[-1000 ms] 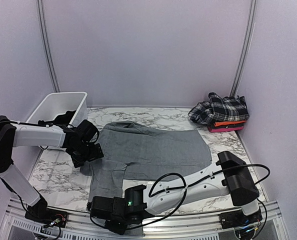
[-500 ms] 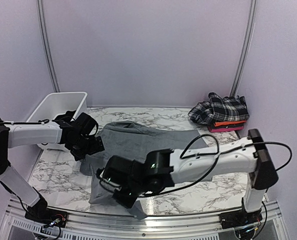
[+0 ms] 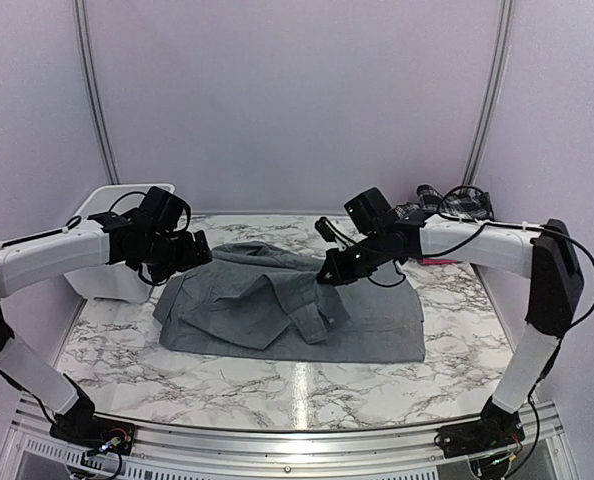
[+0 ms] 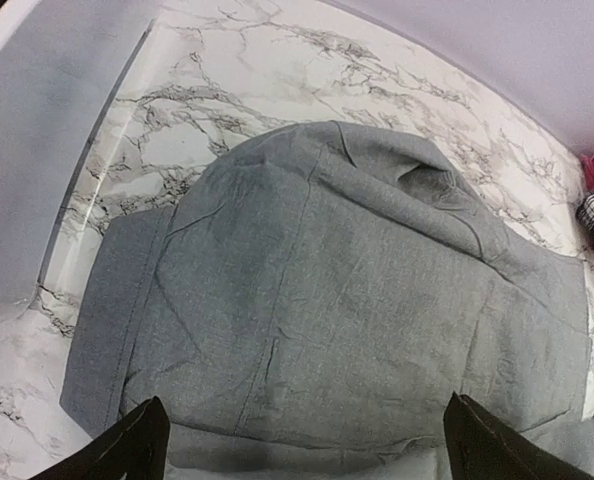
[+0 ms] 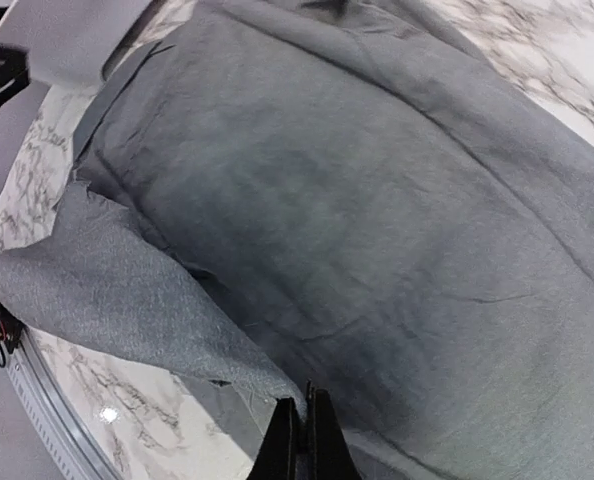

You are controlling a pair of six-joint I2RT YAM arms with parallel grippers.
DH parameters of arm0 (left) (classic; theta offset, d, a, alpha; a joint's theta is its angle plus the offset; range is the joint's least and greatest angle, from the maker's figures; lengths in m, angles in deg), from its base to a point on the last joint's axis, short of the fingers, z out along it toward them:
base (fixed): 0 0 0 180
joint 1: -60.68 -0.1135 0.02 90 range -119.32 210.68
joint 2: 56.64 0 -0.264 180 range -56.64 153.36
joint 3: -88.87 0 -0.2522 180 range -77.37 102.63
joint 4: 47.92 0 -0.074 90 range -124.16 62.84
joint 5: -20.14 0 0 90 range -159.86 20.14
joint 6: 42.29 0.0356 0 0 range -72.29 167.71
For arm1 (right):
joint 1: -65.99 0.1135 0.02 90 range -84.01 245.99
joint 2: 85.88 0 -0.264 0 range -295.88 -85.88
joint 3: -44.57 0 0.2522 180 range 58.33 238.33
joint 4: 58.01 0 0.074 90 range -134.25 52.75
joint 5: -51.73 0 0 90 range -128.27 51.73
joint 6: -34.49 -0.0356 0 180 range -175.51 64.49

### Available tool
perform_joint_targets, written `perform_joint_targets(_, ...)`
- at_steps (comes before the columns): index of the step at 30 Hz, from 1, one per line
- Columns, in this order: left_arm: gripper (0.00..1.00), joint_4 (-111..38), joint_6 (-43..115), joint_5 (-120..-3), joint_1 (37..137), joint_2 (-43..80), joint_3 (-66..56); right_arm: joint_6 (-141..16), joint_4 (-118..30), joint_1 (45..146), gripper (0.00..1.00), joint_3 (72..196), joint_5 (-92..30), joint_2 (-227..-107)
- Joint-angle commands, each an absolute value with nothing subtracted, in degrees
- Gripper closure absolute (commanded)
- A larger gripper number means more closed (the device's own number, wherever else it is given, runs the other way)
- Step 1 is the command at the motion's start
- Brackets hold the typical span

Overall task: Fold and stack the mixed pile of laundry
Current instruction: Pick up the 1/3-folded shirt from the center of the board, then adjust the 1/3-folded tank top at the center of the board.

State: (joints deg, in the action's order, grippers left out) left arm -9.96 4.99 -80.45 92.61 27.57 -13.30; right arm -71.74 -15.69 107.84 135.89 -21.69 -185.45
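A grey collared button shirt (image 3: 377,315) lies spread on the marble table. It fills the left wrist view (image 4: 337,290) and the right wrist view (image 5: 397,180). My right gripper (image 3: 329,278) is shut on the end of the shirt's sleeve (image 5: 107,290) and holds it up over the shirt's body; the fingers (image 5: 289,440) pinch the cloth edge. The sleeve (image 3: 297,305) lies folded across the shirt. My left gripper (image 3: 187,258) hovers open over the shirt's left side, its jaws wide apart and empty (image 4: 302,455).
A folded stack stands at the back right: a black-and-white plaid piece (image 3: 447,218) on orange and red-pink pieces (image 3: 447,259). The white basket (image 3: 105,205) stands at the back left, partly behind my left arm; its wall shows in the left wrist view (image 4: 37,120).
My right gripper has swung from the table's front edge up and to the back right, drawing the sleeve across the shirt. My left gripper has lifted and moved back a little.
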Motion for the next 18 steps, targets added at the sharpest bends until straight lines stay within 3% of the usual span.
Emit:
perform_joint_targets(1, 0.01, -8.71, 5.65, -80.89, 92.41, 30.86, -12.77, -72.46, -19.09, 100.71, 0.95, 139.01, -16.95, -190.34)
perform_joint_targets(2, 0.01, -8.74, 5.56, -80.85, 92.41, 31.29, -12.77, -72.13, -17.90, 99.60, 0.84, 140.68, -17.75, -191.59)
perform_joint_targets(3, 0.01, -8.76, 5.71, -80.89, 92.41, 31.49, -12.70, -71.41, -15.87, 98.88, 0.66, 142.40, -18.72, -192.49)
perform_joint_targets(4, 0.01, -8.77, 5.86, -80.85, 92.48, 31.73, -12.69, -70.46, -13.76, 98.60, 0.56, 143.69, -20.25, -192.81)
perform_joint_targets(6, 0.01, -8.76, 6.28, -80.64, 92.57, 31.69, -12.77, -68.28, -11.86, 98.60, 0.49, 143.27, -21.09, -190.92)
perform_joint_targets(13, 0.01, -8.67, 7.21, -81.09, 92.68, 30.84, -13.62, -62.30, -10.09, 102.68, 0.50, 134.45, -23.33, -181.57)
perform_joint_targets(18, 0.01, -8.66, 7.11, -79.95, 92.68, 31.34, -14.09, -58.25, -7.09, 110.76, 0.49, 134.38, -27.84, -185.12)
